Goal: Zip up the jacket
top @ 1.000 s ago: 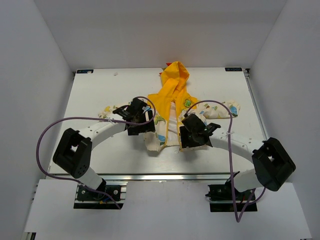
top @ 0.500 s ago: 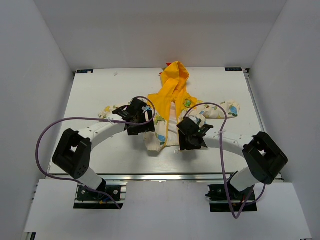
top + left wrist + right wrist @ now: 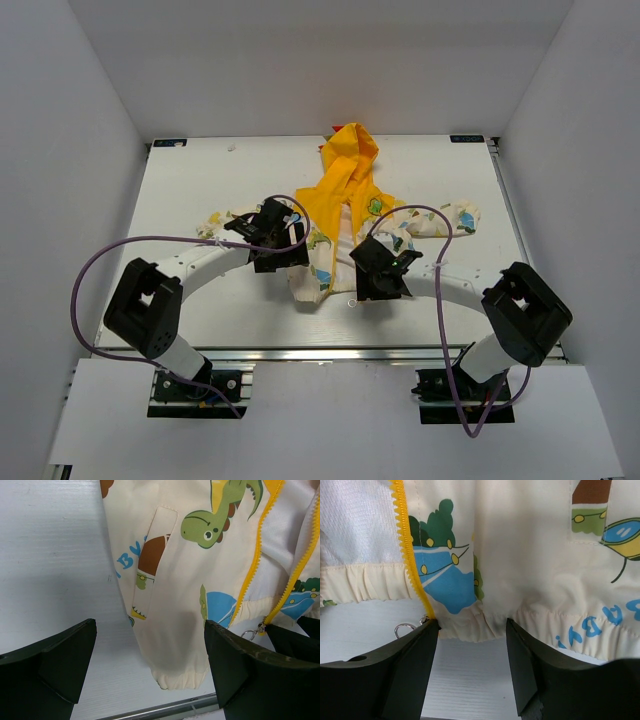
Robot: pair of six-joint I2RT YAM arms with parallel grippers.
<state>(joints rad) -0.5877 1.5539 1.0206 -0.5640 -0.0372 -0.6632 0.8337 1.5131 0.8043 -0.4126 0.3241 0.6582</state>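
The jacket (image 3: 345,195) lies on the table, yellow-orange hood at the far end, cream dinosaur-print body towards me. Its front is unzipped, with the orange zipper strips (image 3: 250,575) parted. My left gripper (image 3: 280,262) is open over the jacket's left hem (image 3: 182,677), holding nothing. My right gripper (image 3: 368,288) is open at the right panel's hem (image 3: 485,625), with its left finger (image 3: 412,655) beside the zipper's bottom end (image 3: 427,611) and a small metal pull ring (image 3: 404,628).
The white table (image 3: 190,190) has a metal front rail (image 3: 330,352) just beyond the hem. White walls close in the sides and back. Purple cables (image 3: 110,262) loop over both arms.
My right gripper has moved down a little and turned slightly. The left gripper has stayed in place.
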